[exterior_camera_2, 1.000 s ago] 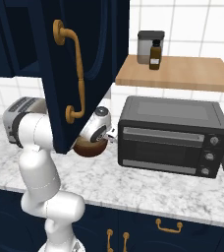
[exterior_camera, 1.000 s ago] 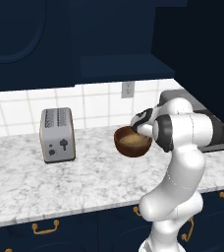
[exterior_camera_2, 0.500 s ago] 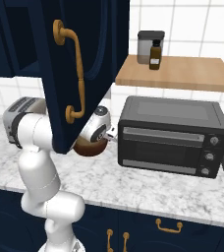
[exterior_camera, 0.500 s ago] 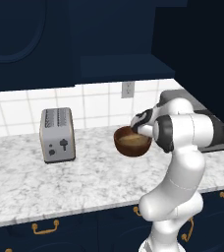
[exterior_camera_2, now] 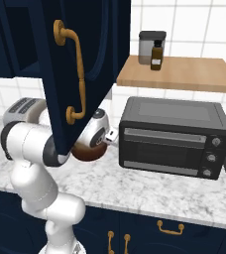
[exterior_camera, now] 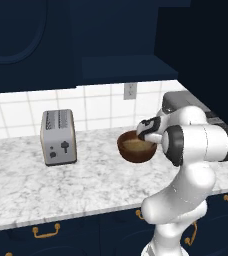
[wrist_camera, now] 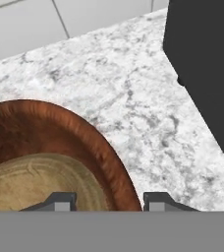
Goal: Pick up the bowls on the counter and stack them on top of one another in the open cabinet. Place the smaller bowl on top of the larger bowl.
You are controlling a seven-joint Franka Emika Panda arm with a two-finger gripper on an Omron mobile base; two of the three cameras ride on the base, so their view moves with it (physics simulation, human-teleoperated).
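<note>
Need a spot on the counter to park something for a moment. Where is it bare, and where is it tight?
Bare marble lies on the counter between the toaster and the dark bowl, and along the front edge before both. Tight: the strip between that bowl and the toaster oven, where the end effector sits at the bowl's rim.

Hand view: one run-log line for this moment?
gripper: straddling rim | dark reddish-brown wooden bowl: on marbled counter | bowl's inner bottom: light tan
</note>
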